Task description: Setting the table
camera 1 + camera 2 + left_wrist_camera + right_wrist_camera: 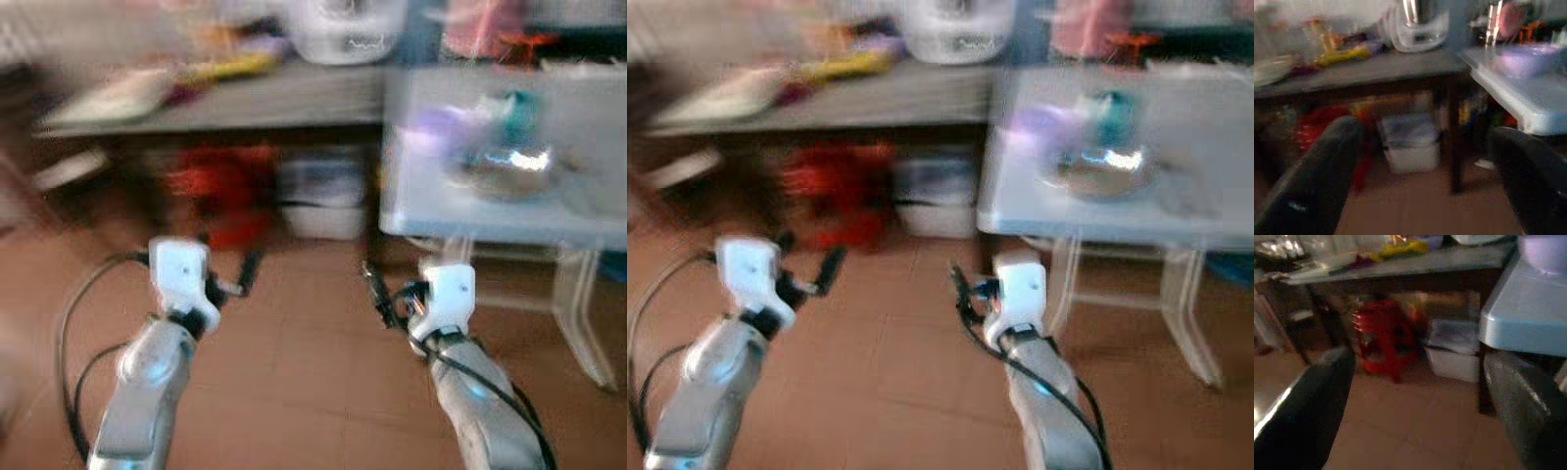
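A: What's there to set with?
B: On the pale table [588, 220], near its front edge, one shiny metal bowl [509, 168] with a teal thing [519, 110] just behind it, too blurred to name. One purple bowl [1547, 249] sits at the table's left side, set back from the front edge.

A: How would the metal bowl handle?
B: My guess: stiff, light, slick. Pinch it across the rim, not the smooth rounded wall. The purple one looks like plastic, so light and forgiving.

A: And the grippers?
B: Both point forward at about table height over the tiled floor, in front of the table and touching nothing. Left gripper [1415, 196] is spread wide with nothing between the fingers; right gripper [1425, 421] likewise spread and empty.

A: Anything else?
B: One grey bench [294, 98] beside the table's left edge, one red stool [1383, 335] and one white tub [323, 201] beneath it.
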`<state>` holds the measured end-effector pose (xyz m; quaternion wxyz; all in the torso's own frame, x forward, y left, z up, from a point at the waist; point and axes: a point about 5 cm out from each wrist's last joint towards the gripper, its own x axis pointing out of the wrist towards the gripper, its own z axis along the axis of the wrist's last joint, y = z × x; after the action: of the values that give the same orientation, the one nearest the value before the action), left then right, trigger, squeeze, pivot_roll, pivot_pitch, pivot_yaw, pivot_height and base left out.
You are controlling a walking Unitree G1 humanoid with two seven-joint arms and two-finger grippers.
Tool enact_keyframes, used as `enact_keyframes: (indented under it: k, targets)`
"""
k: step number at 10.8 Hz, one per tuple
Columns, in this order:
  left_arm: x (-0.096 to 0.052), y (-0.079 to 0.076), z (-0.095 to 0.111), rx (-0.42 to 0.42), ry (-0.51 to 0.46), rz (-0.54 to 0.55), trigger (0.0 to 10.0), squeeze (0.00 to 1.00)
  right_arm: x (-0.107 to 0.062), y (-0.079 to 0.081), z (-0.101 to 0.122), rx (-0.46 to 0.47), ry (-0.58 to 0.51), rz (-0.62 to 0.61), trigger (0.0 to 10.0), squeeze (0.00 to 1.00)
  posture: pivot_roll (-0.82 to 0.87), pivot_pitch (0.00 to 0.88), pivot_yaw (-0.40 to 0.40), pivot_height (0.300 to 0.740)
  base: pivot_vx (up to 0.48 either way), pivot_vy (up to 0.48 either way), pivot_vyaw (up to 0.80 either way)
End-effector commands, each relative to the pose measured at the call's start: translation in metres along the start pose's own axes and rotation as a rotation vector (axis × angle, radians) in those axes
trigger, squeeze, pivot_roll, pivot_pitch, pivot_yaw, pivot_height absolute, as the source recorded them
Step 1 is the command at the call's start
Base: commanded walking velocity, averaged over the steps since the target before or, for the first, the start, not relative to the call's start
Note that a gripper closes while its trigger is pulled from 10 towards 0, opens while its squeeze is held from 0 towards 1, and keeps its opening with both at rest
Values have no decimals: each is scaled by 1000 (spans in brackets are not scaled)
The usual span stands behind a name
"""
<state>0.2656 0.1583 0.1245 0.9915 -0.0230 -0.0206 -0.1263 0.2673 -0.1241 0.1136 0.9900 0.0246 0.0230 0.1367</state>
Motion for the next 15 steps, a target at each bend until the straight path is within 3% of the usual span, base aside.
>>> enact_keyframes:
  k: [1,7,10,12,15]
  targets:
    - [3,0,6,21,-15,-14,10000,0,1,4,2,-1,-11,14,10000,0,-62,79,134,740,0,0,0]
    - [-4,-2,-5,-8,24,-3,10000,0,1,5,2,7,-7,20,10000,0,-52,95,119,740,0,0,0]
    - [-3,-3,-7,-30,23,4,10000,0,2,-1,8,17,-29,-20,10000,0,-58,97,110,740,0,0,0]
    - [-3,0,-16,-38,51,41,10000,0,-2,-15,2,66,-3,-114,10000,0,-61,103,102,740,0,0,0]
    - [-3,-3,-17,-54,41,22,10000,0,-3,-17,-1,64,9,-139,10000,0,-69,103,103,740,0,0,0]
